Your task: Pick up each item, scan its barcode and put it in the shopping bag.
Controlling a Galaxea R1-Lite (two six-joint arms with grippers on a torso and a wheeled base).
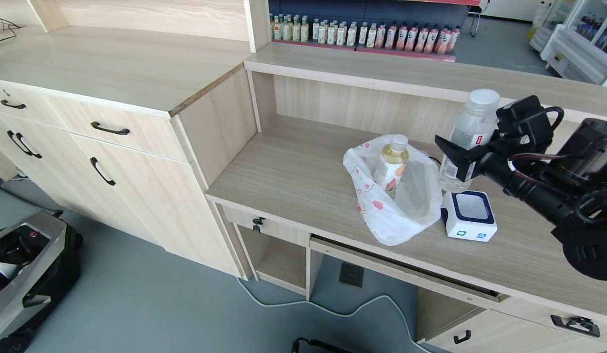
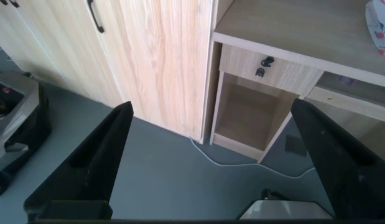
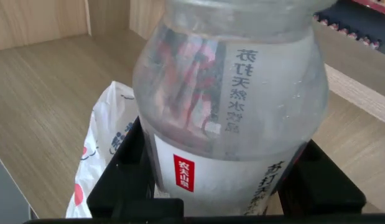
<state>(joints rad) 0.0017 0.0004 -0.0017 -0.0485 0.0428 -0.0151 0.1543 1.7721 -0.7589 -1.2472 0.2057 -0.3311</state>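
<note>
Cabinet [image 1: 136, 73]: pale wood, black handles, fills the left of the scene, its top higher than the work surface.

Bench [image 1: 293, 176]: same wood, a recessed level to the right of the cabinet. It has a raised ledge along its far side and a drawer with a lock [image 2: 264, 65] under its near left corner.

Right hand [image 1: 459, 164]: comes in from the right over the bench, its black fingers clamped on the lower body of the clear bottle [image 1: 472, 122].

Bag [image 1: 396, 215]: thin white plastic with red marks, standing on the bench mid-right with its mouth open upward. It is just left of the scanner, and its right side looks to touch it. In the right wrist view the bag [image 3: 99, 155] lies beyond and below the held bottle.

Left hand [image 2: 211, 109]: held up at the left, well above bench height, facing the grey floor in front of the cabinet, fingers spread wide, holding nothing.

Clear bottle [image 3: 229, 112]: upright, white cap, label with a red patch. It is just right of the bag, at the far edge of the scanner (whether its base touches the bench I cannot tell).

Scanner [image 1: 470, 214]: small white box with a dark-framed window on top, on the bench near the front edge.

Yellow bottle [image 1: 392, 164]: upright inside the bag, pale cap showing above the rim.
</note>
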